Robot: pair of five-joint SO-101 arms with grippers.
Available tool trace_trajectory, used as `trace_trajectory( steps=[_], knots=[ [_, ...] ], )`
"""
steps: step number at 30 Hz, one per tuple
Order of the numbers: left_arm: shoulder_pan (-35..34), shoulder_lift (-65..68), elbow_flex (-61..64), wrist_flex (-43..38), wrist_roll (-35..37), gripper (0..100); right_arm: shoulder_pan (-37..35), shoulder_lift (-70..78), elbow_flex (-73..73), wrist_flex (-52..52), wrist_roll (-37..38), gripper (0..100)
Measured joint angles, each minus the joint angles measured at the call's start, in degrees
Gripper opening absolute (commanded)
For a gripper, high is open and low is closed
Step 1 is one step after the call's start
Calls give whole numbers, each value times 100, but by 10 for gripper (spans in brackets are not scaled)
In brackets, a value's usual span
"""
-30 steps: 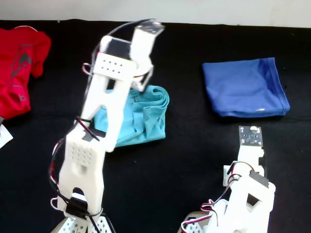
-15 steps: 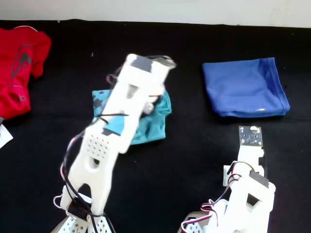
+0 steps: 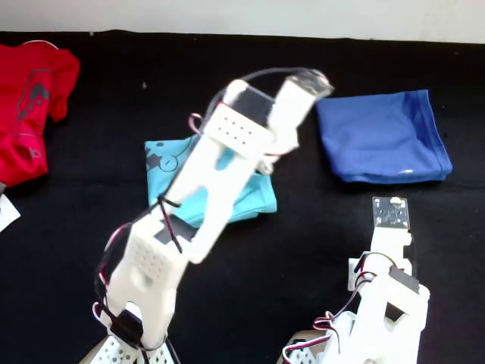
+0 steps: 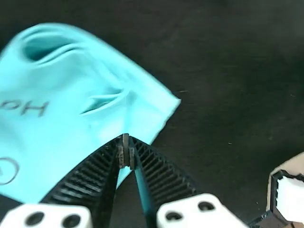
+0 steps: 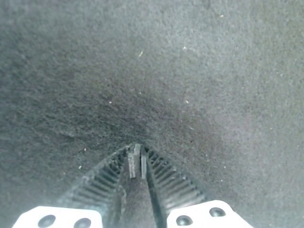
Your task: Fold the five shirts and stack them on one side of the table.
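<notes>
A teal shirt (image 3: 171,162), partly folded, lies mid-table on the black cloth; the left arm (image 3: 227,159) stretches over it and hides its middle. In the left wrist view my left gripper (image 4: 126,154) is shut above an edge of the teal shirt (image 4: 71,109), with nothing between the fingers. A folded blue shirt (image 3: 380,136) rests at the back right. A crumpled red shirt (image 3: 30,106) lies at the far left. My right gripper (image 5: 136,164) is shut and holds nothing, low over bare black cloth near the front right.
The right arm (image 3: 390,250) stands folded back at the front right edge. A small white object (image 3: 4,212) pokes in at the left edge. A pale wall runs along the back of the table (image 3: 303,250).
The left arm has swung to the right, toward the blue shirt, but the teal shirt has stayed about where it was. The right arm has not moved.
</notes>
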Motion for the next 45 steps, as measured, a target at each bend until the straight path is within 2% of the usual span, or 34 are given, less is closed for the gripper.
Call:
trace_trajectory(
  steps=[6, 12, 20, 25, 28, 32, 39, 45],
  knots=[
    [-695, 756, 0, 0, 9, 9, 0, 0, 0, 0, 0, 5],
    [-747, 1556, 0, -229, 0, 9, 0, 0, 0, 0, 0, 5],
    [44, 1495, 9, -18, 18, 9, 0, 0, 0, 0, 0, 5],
    [765, 853, 9, 26, 0, 9, 0, 0, 0, 0, 0, 5],
    [862, 413, 9, 35, 0, 9, 0, 0, 0, 0, 0, 5],
    [404, -97, 9, 9, 0, 9, 0, 0, 0, 0, 0, 5],
    [-1002, -114, 9, -958, 18, 9, 0, 0, 0, 0, 0, 5],
    [-1108, 730, 9, -1415, 18, 9, 0, 0, 0, 0, 0, 5]
  ],
)
